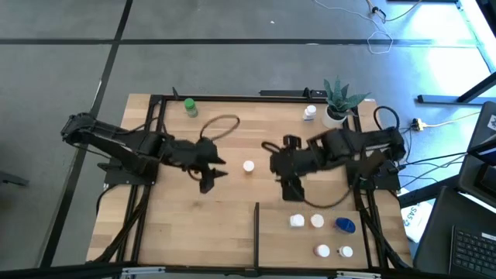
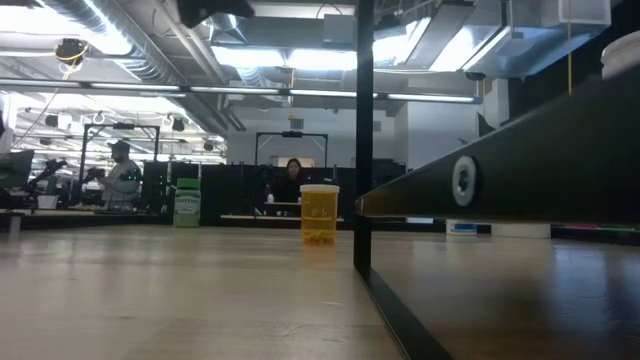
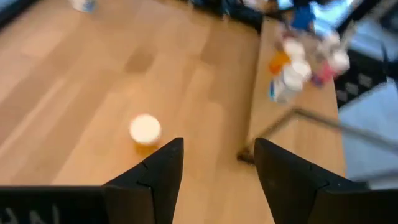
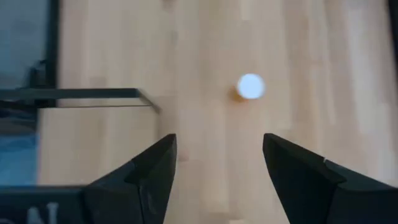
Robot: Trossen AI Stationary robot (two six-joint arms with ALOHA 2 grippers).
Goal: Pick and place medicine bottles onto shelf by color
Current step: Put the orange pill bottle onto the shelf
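An orange bottle with a white cap stands upright on its base in the middle of the wooden table; it also shows in the low view, the left wrist view and the right wrist view. My left gripper is open, left of it. My right gripper is open, right of it. A green bottle stands at the far left, and a white-capped one stands beside the plant. Several bottles, one of them blue, stand on the shelf area right of the black divider bar.
A potted green plant stands at the far right corner. Black frame rails edge the table, and cables loop on it. In the low view a black post and rail rise nearby, and people sit in the room behind.
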